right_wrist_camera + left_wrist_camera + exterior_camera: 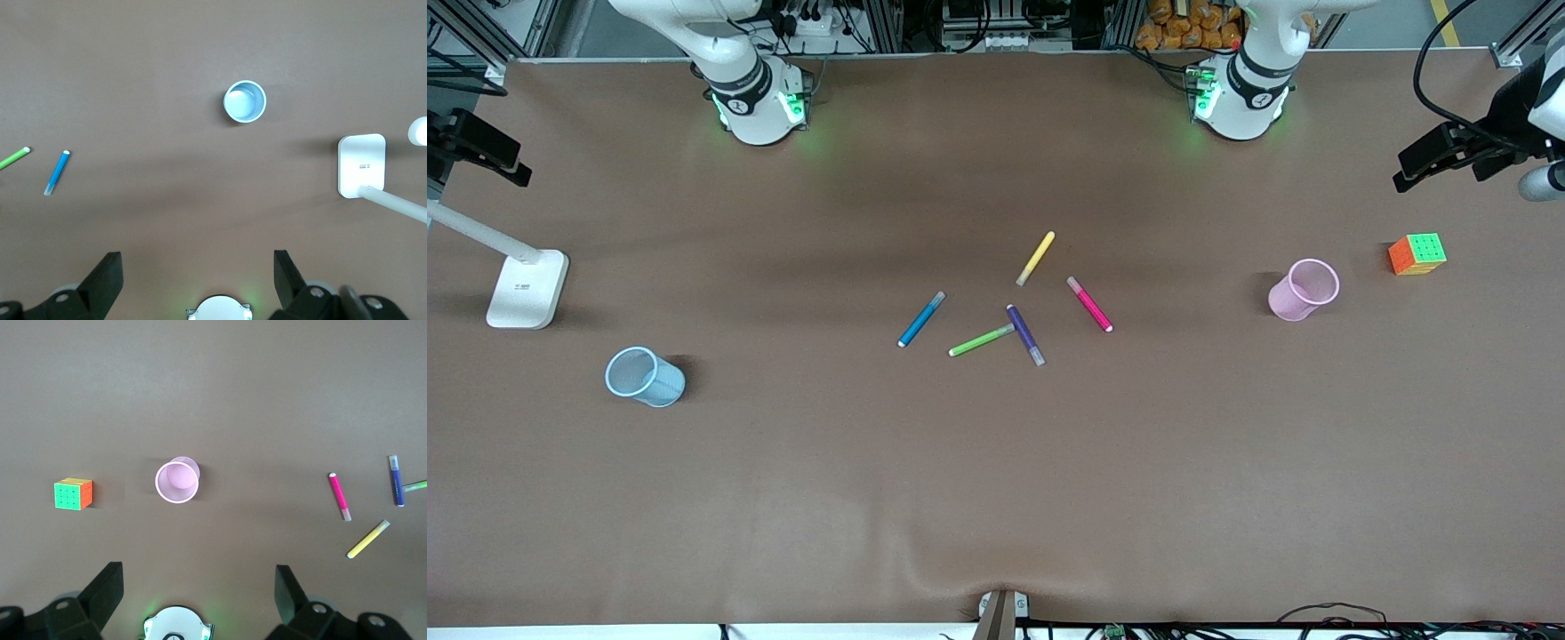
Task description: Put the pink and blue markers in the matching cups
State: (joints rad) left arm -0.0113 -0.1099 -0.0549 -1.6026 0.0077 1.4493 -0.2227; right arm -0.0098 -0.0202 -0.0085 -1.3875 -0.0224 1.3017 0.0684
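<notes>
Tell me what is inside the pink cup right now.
Nothing: the left wrist view looks straight down into the pink cup and shows only its bare pink bottom. The pink marker lies on the table among the other pens.

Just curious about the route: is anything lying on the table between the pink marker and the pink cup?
No. In the front view, only bare brown table lies between the pink marker and the pink cup; the left wrist view shows the same.

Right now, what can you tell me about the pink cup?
The pink cup is small, round and pale pink, wider at its thin rim than at its base, and looks like plastic. It stands upright and empty on the brown table, toward the left arm's end, beside a colourful cube. The pink marker lies apart from it. Nothing touches it except the table.
</notes>
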